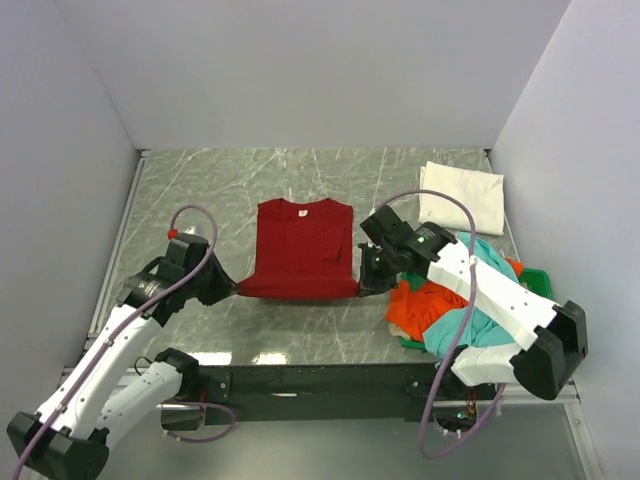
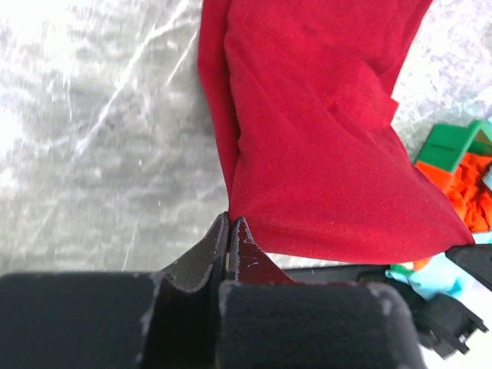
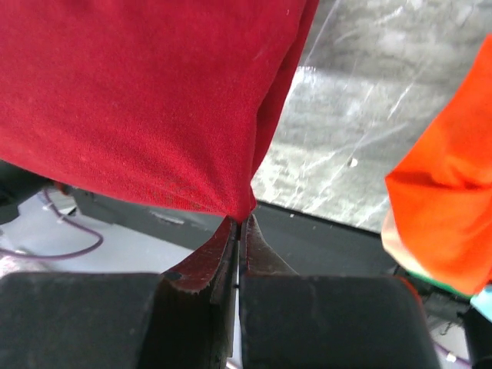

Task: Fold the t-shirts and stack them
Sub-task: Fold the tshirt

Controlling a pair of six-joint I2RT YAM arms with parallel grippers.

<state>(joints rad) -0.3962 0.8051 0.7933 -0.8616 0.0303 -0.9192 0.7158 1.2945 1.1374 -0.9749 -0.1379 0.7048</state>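
1. Grey marble tabletop [image 1: 200, 190], white walls.
2. Large dark red soft cotton t-shirt [image 1: 303, 245] at centre, near hem raised; limp, light, likely sags: hold corners.
3. Left gripper [image 2: 231, 221] clamped on its 7 o'clock corner; right gripper [image 3: 241, 219] clamped at 5 o'clock.

Left of the red shirt [image 1: 305, 245] the table [image 1: 190, 200] lies bare as far as the left wall [image 1: 60, 150], giving wide room for a gripper. A bare strip runs behind the collar to the back wall [image 1: 310, 70]. A narrower one separates the red shirt from the white shirt [image 1: 460, 197] in the back right corner. The near hem hangs lifted between the left gripper [image 1: 232, 288] and right gripper [image 1: 362, 285], both pinched on its corners, and bars the middle. Bare table shows in front of it. On the right, the orange shirt [image 1: 415, 305] and teal shirt [image 1: 440, 338] heap over the tray [image 1: 538, 278], just beside the right gripper and under the right arm [image 1: 490, 285].
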